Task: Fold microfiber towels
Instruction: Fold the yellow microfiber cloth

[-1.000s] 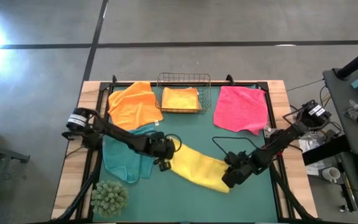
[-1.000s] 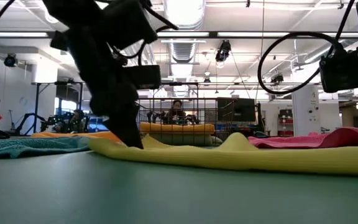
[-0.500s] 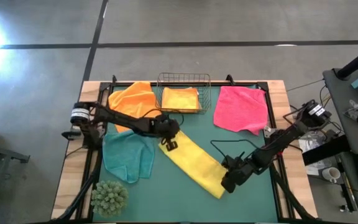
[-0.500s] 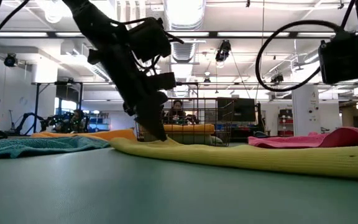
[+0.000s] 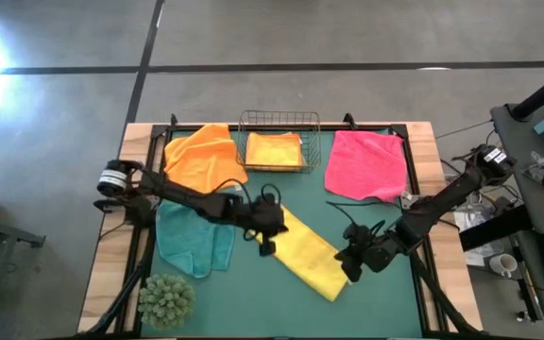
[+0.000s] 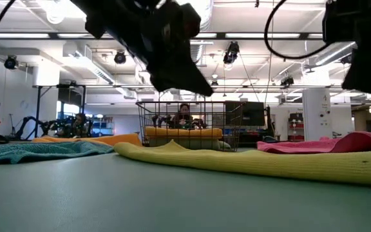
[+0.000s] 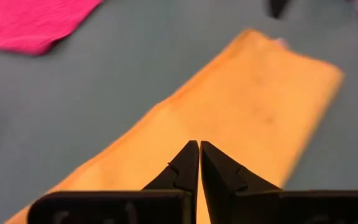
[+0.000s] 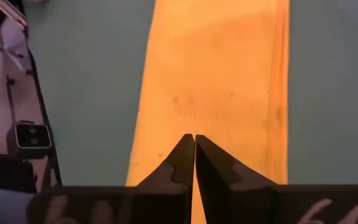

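One yellow towel [image 5: 307,252], two orange [image 5: 204,157], one pink [image 5: 366,164].

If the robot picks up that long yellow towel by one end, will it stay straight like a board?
Probably not. The yellow towel lies folded in a soft strip with a small hump in the low view, so it likely droops. It looks thin, so probably light. Its fuzzy weave should grip, not slip.

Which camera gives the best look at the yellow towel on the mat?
The high view: it shows the whole yellow towel as a folded diagonal strip between both grippers. The low view shows only its edge, side-on. The wrist views each show part of the strip past shut fingers.
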You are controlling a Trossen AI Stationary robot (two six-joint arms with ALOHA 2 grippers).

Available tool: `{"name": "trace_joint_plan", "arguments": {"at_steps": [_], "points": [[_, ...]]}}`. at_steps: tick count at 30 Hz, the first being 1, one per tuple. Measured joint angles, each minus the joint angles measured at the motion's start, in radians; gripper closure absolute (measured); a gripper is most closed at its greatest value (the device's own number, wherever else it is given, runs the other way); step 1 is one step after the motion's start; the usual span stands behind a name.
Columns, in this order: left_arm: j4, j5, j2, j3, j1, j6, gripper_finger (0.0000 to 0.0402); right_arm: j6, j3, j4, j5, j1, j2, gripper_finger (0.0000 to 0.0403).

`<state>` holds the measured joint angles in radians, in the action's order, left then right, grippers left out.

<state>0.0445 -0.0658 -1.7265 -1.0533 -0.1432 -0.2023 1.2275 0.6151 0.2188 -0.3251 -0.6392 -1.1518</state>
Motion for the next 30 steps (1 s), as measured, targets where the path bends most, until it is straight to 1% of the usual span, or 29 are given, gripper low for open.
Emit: {"name": "trace_joint_plan", "arguments": {"at_steps": [4, 7, 10, 13, 15, 18, 23, 26, 30], "points": [[0.029, -0.019, -0.016, -0.035, -0.054, -0.001, 0.04, -0.041, 0.0, 0.025, -0.043, 0.001, 0.054, 0.0394], [0.034, -0.022, -0.035, -0.072, -0.092, -0.002, 0.04, -0.073, 0.0, 0.03, -0.044, 0.003, 0.083, 0.0394], [0.068, -0.022, -0.076, -0.118, -0.132, -0.004, 0.04, -0.102, 0.0, 0.045, -0.043, 0.003, 0.095, 0.0394], [0.084, -0.021, -0.139, -0.195, -0.161, -0.004, 0.04, -0.134, 0.0, 0.044, -0.042, 0.003, 0.097, 0.0394], [0.083, -0.025, -0.193, -0.245, -0.17, -0.012, 0.04, -0.153, 0.0, 0.043, -0.042, 0.003, 0.095, 0.0394], [0.076, -0.042, -0.279, -0.322, -0.176, -0.075, 0.04, -0.182, 0.0, 0.043, -0.042, 0.003, 0.091, 0.0394], [0.079, -0.045, -0.38, -0.445, -0.181, -0.082, 0.04, -0.218, 0.0, 0.048, -0.034, 0.002, 0.09, 0.0394], [0.076, -0.045, -0.418, -0.479, -0.186, -0.109, 0.04, -0.219, 0.0, 0.062, -0.034, 0.002, 0.09, 0.0394], [0.076, -0.045, -0.438, -0.482, -0.192, -0.133, 0.04, -0.219, 0.0, 0.075, -0.033, 0.002, 0.09, 0.0394]]}}
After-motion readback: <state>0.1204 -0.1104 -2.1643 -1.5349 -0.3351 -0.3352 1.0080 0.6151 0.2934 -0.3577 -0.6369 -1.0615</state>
